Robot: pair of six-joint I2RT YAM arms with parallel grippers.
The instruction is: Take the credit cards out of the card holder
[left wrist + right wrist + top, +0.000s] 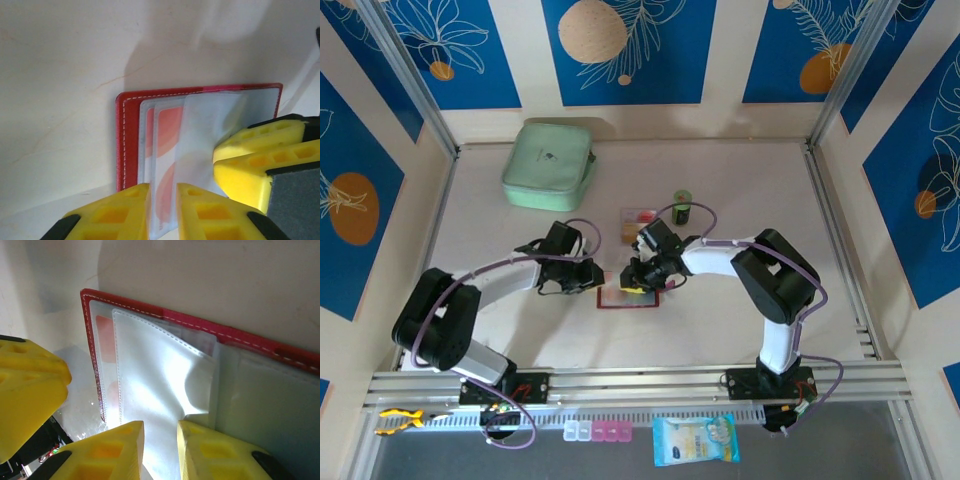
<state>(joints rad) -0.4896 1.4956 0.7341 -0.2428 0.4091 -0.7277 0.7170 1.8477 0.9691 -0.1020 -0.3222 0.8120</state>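
Observation:
The dark red card holder [630,298] lies open on the table between both arms, its red stitched edge [131,130] [250,340] showing. An orange credit card [170,127] [106,337] sits inside a clear sleeve. My left gripper [603,277] [163,192] is open by a narrow gap, and that sleeve's edge lies between its fingers. My right gripper [645,278] [161,427] is part open around another clear sleeve [160,375], which is lifted and buckled. Its yellow fingers [260,150] show from the left wrist. A clear box with red and orange contents lies on the table behind.
A mint-green zip case [550,165] sits at the back left. A small green jar [681,207] stands just behind the right gripper. A blue packet [695,440] and a pill box [600,432] lie below the front rail.

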